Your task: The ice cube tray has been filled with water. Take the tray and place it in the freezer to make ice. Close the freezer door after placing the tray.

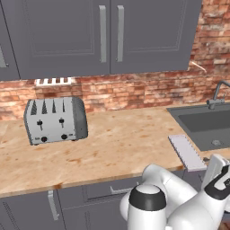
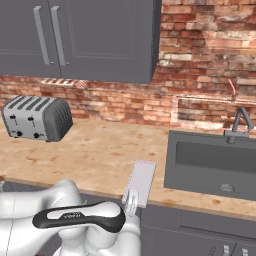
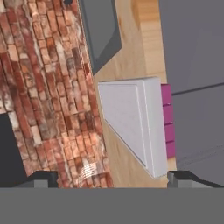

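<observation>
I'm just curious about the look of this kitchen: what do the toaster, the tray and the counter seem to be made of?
Toaster: brushed metal, going by its silvery sheen and darker ends.
Tray: probably matte plastic or silicone, pale on top with a magenta edge.
Counter: polished wood or wood-look laminate, tan and mottled.

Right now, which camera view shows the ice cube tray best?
The hand view: the ice cube tray is close, showing its pale top and magenta underside. The left base view shows it small beside the sink; in the right base view the arm hides its near end.
</observation>
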You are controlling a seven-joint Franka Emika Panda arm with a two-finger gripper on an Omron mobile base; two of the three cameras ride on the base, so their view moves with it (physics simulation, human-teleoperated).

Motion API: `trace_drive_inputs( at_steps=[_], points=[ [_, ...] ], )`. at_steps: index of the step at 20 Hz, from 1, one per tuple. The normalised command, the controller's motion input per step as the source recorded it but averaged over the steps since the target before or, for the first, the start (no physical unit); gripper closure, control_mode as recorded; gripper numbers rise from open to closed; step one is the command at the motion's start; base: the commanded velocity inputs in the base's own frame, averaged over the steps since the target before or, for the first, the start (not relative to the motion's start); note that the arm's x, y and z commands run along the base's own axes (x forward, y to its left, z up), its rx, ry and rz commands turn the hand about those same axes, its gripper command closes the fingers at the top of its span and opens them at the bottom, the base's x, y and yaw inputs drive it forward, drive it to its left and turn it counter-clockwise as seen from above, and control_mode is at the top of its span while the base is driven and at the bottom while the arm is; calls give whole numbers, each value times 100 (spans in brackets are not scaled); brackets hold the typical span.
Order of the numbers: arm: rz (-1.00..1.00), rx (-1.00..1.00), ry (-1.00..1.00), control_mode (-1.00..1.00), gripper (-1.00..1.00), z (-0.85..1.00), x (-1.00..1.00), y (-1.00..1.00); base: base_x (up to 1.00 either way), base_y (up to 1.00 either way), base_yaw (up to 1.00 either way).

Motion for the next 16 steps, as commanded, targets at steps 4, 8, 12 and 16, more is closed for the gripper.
trace_drive_inputs(
  at_steps=[4,8,12,16],
  points=[
    [0,0,0,-100,-100,-7,5,0,0,0,0],
    [0,0,0,-100,-100,-13,1,-1,0,0,0],
    [1,0,0,-100,-100,-14,0,-14,0,0,0],
    [1,0,0,-100,-100,-6,0,-16,0,0,0]
  ],
)
